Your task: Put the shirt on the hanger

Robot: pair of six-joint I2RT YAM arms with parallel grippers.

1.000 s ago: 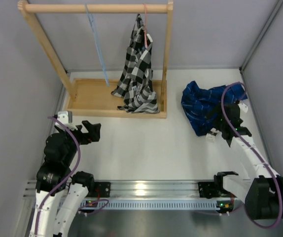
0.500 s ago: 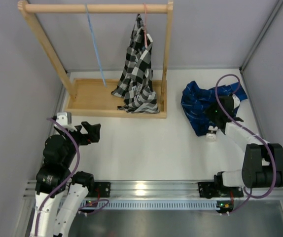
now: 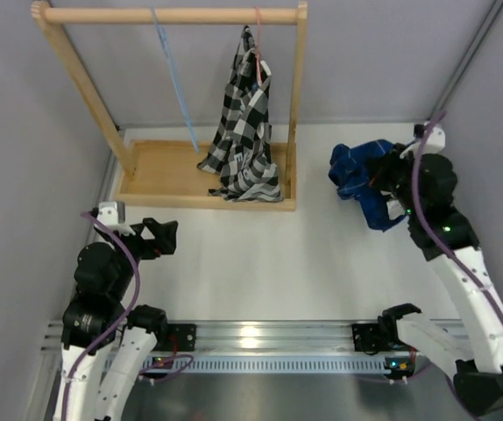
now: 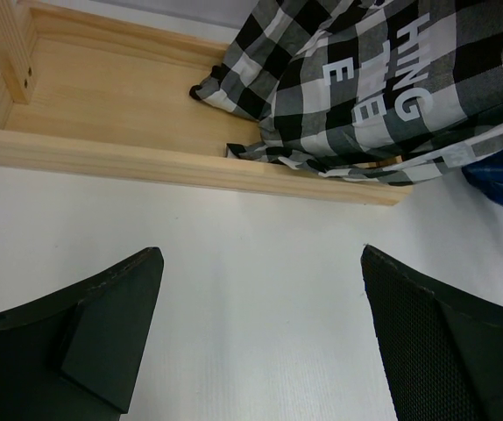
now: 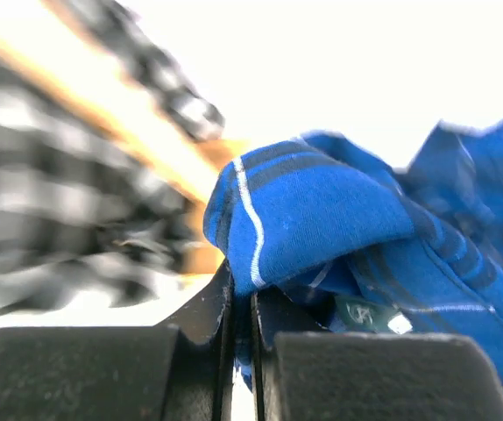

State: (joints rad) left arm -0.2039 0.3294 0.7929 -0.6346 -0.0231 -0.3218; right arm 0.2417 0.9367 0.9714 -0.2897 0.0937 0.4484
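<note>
The dark blue plaid shirt hangs bunched at the right of the table, lifted at one fold. My right gripper is shut on that fold; the wrist view shows blue cloth pinched between the closed fingers. The light-blue hanger hangs from the wooden rail at the back left. My left gripper stands open over bare table at the near left, its fingers wide apart with nothing between them.
A black-and-white checked shirt hangs on a pink-red hanger from the same rail, draping into the rack's wooden base tray. Grey walls close in on three sides. A metal rail runs along the near edge.
My right gripper closed on the blue shirt and rose toward the back right, pulling the cloth up into a tighter bunch. The left arm stayed put.
</note>
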